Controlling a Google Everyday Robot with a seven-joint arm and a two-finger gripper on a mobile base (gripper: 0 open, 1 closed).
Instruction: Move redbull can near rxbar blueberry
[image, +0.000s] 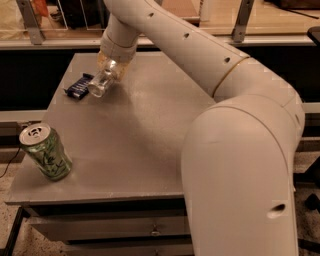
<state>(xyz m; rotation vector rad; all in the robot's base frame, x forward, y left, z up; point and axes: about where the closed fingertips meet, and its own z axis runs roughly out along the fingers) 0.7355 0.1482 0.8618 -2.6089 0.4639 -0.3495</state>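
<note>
The redbull can (99, 85) is slim and shiny silver. It is tilted, with its end pointing down-left, at the far left of the grey table (150, 130). My gripper (109, 69) is at the end of the white arm and is opening to release the can. The rxbar blueberry (78, 87), a small flat dark blue bar with white markings, lies on the table just left of the can. The can's lower end is right beside the bar.
A wider green-patterned can (46, 152) with a silver top stands near the table's front left corner. My large white arm (240, 150) covers the right side of the table. A railing and shelf (235, 35) run behind the table.
</note>
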